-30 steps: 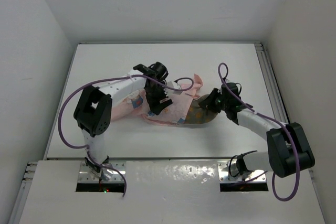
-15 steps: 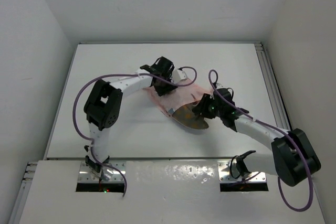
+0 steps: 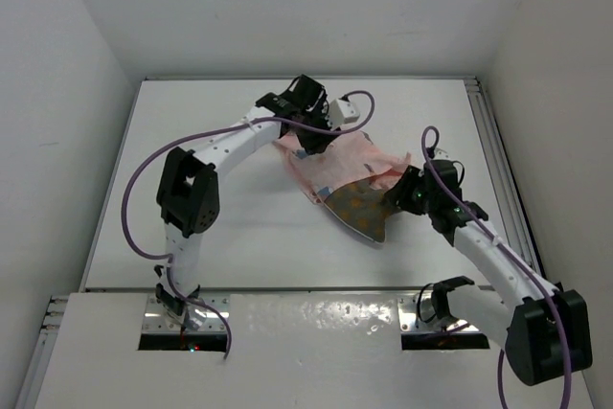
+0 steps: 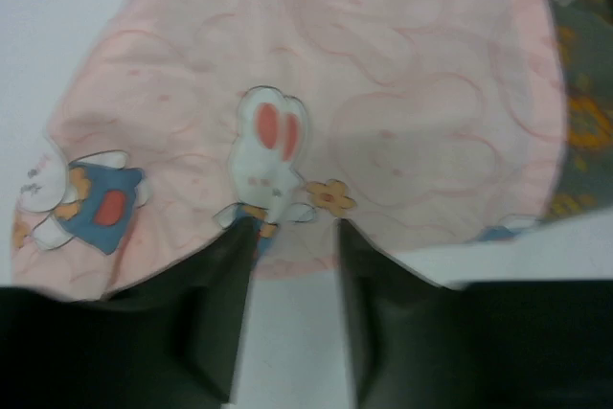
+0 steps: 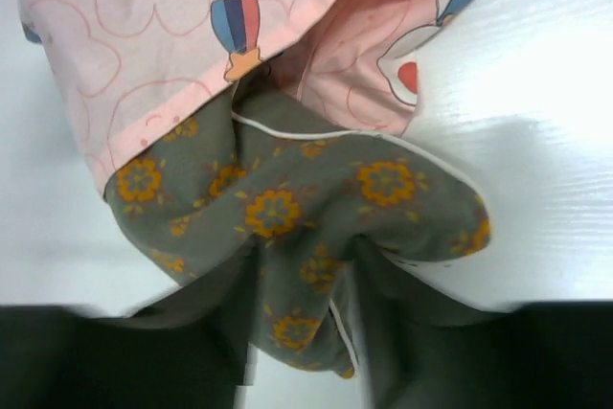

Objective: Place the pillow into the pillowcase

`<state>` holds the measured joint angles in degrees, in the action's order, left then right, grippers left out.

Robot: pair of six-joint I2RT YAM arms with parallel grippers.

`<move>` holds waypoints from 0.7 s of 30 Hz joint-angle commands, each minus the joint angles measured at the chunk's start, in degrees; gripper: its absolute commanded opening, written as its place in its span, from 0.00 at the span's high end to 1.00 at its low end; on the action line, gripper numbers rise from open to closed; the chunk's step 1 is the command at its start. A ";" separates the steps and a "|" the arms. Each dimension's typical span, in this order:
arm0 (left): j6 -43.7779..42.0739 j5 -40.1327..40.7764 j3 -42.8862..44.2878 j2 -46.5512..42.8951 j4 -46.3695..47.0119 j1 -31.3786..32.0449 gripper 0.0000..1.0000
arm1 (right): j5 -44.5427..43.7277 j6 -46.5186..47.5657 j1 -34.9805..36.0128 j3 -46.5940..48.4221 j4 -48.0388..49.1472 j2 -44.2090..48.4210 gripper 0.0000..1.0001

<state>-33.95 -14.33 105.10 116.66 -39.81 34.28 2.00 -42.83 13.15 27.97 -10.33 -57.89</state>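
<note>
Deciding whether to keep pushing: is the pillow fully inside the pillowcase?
Only partly in: one end of the pillow protrudes from the pillowcase mouth, lying between the fingers of the right gripper.

Looks like a robotics lab test cell rather than a lived-in room. Bare white table [image 3: 192, 141], boxed in on 3 sides by blank white walls [image 3: 306, 7]. Fitted with 2 white-and-black jointed arms, the left arm [image 3: 235, 141] and the right arm [image 3: 493, 256], bolted to metal plates [image 3: 187, 318] set into a glossy white panel [image 3: 316, 352] at the near edge. Strung with loose purple cables [image 3: 129, 198] looping from joint to joint. Edged with an aluminium rail [image 3: 498, 150] along the table's right side.
</note>
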 commanded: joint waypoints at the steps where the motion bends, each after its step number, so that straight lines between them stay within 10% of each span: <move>1: -0.50 -9.55 1.95 -3.19 -10.80 2.19 0.70 | -0.07 4.59 -0.75 4.19 -2.32 2.16 0.65; 4: -0.85 -11.42 0.29 -3.72 -14.32 4.56 0.81 | -0.24 6.52 -0.93 5.43 -4.52 2.78 0.63; 6: -0.76 -10.64 -1.20 -3.90 -13.89 6.57 0.73 | -1.20 7.75 -1.10 6.04 -5.84 3.30 0.25; 9: 0.20 -8.27 -4.11 -3.98 -11.17 8.60 0.53 | -1.74 7.94 -2.16 6.84 -8.30 4.62 0.03; 21: 3.02 2.72 -16.50 -5.83 8.25 11.33 0.51 | 14.70 8.13 -3.04 4.64 -2.25 0.24 0.07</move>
<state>-32.16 -14.52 90.41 114.74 -40.23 45.32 10.94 -33.93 9.89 32.40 -15.59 -55.16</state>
